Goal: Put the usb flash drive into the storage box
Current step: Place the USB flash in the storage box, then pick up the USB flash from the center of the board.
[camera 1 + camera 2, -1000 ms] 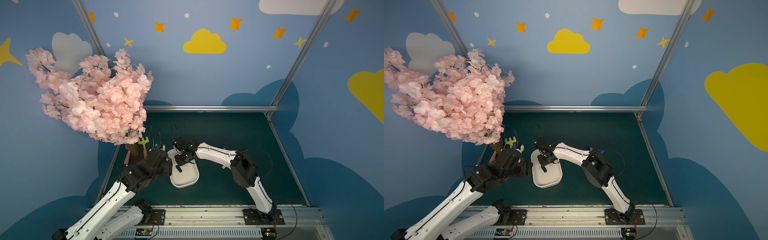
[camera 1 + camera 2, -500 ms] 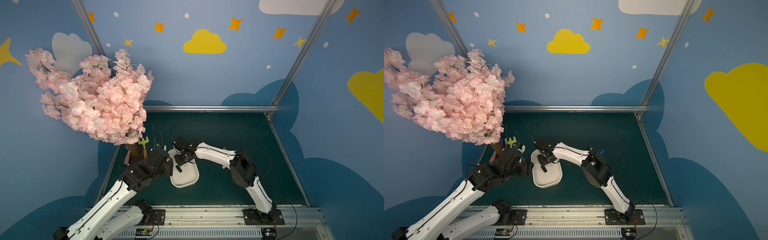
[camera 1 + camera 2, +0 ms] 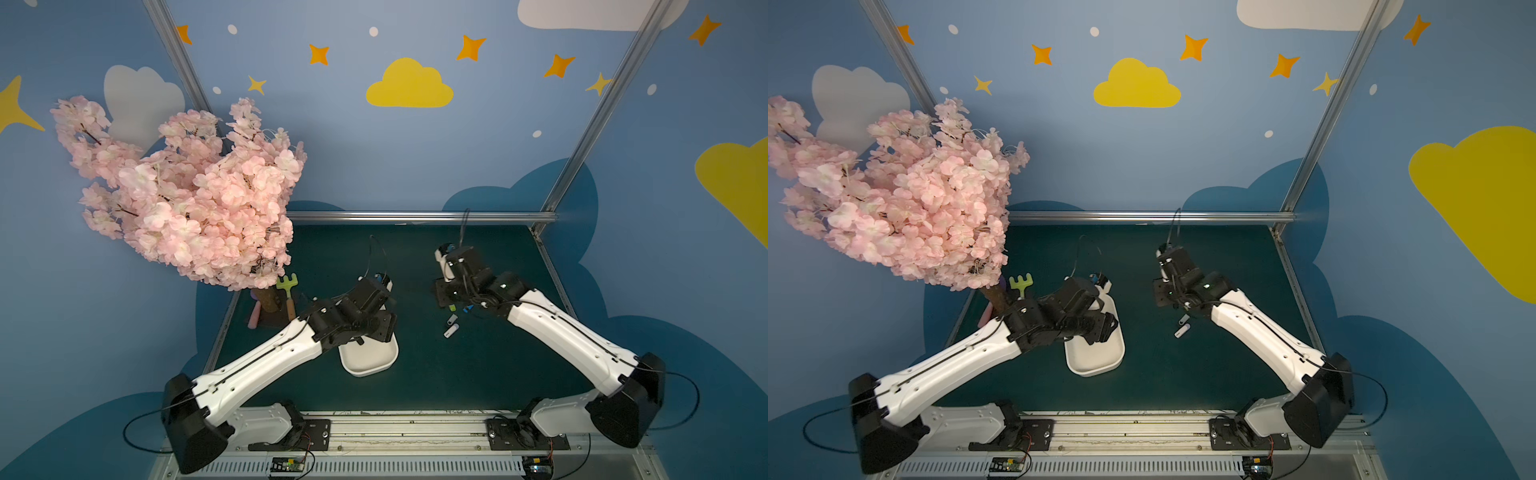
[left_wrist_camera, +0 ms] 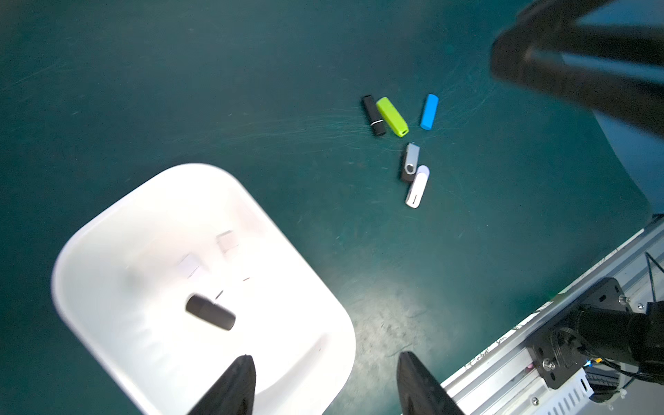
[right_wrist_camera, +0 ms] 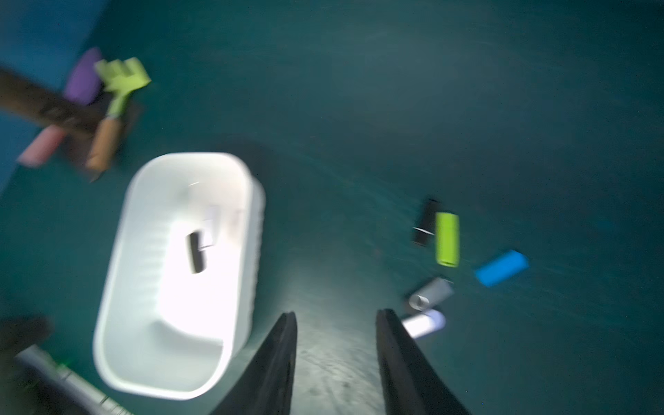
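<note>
Hanging open and empty near five loose flash drives [image 4: 416, 187] on the mat [image 4: 215, 90], the right gripper [image 5: 337, 314] is best aiming for the blue drive [image 4: 429, 111] lying clear of its neighbours, while the left gripper [image 4: 325, 355] is hovering open above the storage box [image 4: 125, 251] containing one black drive [image 4: 211, 317].

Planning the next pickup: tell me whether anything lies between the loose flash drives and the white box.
Nothing visible does: bare mat separates the five loose drives from the box. The left pincer hangs open over the box.
</note>
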### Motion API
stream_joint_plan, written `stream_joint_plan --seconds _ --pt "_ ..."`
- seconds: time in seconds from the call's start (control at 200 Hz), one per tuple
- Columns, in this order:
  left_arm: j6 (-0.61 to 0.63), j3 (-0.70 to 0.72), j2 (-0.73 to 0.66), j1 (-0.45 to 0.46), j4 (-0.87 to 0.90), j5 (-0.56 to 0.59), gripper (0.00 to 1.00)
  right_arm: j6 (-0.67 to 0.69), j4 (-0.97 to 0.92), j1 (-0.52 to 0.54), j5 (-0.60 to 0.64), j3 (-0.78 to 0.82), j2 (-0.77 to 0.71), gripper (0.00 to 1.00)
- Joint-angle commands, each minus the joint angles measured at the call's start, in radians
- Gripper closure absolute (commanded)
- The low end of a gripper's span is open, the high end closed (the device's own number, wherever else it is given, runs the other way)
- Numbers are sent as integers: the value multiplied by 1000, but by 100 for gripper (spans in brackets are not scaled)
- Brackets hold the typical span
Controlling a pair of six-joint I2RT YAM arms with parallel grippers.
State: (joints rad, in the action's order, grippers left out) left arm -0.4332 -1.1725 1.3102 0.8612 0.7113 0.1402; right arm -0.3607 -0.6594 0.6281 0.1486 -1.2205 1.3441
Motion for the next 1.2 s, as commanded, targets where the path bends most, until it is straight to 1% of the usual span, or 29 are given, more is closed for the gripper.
stream_joint_plan --seconds 0.0,0.055,0.1,0.145,0.185,0.245,0.305,0.375,0.531,0.631,0.701,0.831,0.911,0.961,1.126,1.196 --pt "76 -82 169 26 -74 -78 34 -7 -24 -190 -1 150 -61 58" --pt "106 -143 277 28 -82 -153 34 -9 -9 -307 -41 216 -100 58" --pt "130 -203 367 29 -69 -203 35 -49 5 -395 -75 265 -132 58" --pt "143 -256 450 30 -64 -233 36 -99 58 -452 -143 316 -161 58" --pt "148 -300 514 30 -65 -257 36 -121 122 -472 -151 366 -184 59" --pt "155 -360 595 30 -64 -287 37 -117 200 -478 -142 425 -209 59" --pt "150 -416 663 33 -52 -287 38 -123 238 -480 -143 460 -221 59" --pt "146 -467 727 35 -40 -286 38 -159 223 -482 -127 466 -227 59" --pt "141 -549 832 39 -47 -309 39 -150 207 -486 -120 460 -242 58" --pt "145 -616 899 55 -23 -255 43 -170 209 -486 -103 477 -240 59" --pt "145 -654 943 64 -7 -248 44 -174 180 -487 -92 465 -238 58" --pt "144 -716 1006 77 13 -228 45 -182 195 -487 -90 473 -234 58" --pt "135 -757 1039 83 28 -198 46 -181 205 -487 -115 476 -223 59" --pt "127 -783 1058 83 42 -184 47 -180 203 -489 -110 478 -217 59" --pt "128 -828 1093 89 61 -167 48 -187 213 -489 -104 481 -205 59" --pt "140 -844 1104 104 82 -131 50 -186 208 -489 -103 477 -199 59"
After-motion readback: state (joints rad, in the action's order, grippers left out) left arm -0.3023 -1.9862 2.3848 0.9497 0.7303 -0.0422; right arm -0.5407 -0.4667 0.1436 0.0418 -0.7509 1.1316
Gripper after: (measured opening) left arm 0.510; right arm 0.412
